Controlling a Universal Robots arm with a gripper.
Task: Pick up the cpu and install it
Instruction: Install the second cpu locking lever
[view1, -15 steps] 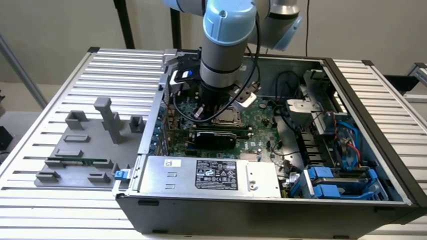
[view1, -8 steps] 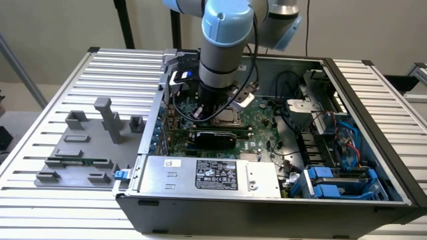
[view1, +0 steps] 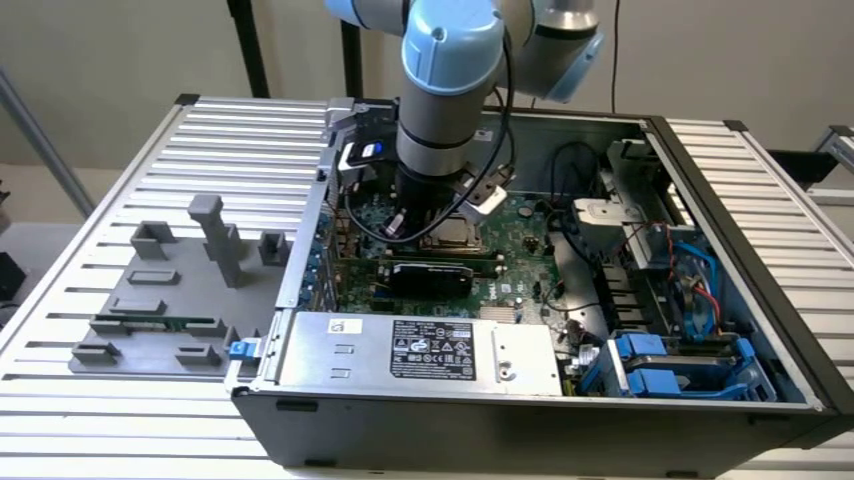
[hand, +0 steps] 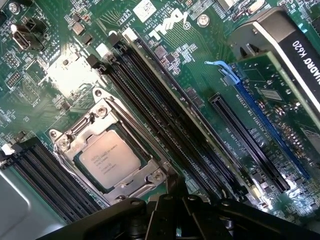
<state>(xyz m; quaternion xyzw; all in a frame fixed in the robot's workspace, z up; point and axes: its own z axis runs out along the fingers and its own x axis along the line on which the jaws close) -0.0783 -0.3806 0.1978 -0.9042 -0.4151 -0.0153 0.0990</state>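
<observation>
1. The gripper (hand: 172, 200) is clenched shut with nothing between its fingers; it hangs just above the Dell motherboard (hand: 200, 65), close beside the CPU socket (hand: 107, 155).
2. The cpu (hand: 106, 161) lies flat inside the socket's metal frame, silver top up, printed side visible, edges parallel to the frame.
3. In the exterior view the arm (view1: 447, 90) reaches down into the open computer case (view1: 747, 250), over the socket (view1: 451, 232).
4. Judged from this, seating looks done or nearly so; doing it well means checking the chip sits level with no corner riding on the frame.
5. Risk: the closed fingertips are near the memory slots (hand: 165, 120); any sideways drift could scrape them or nudge the chip.
</observation>
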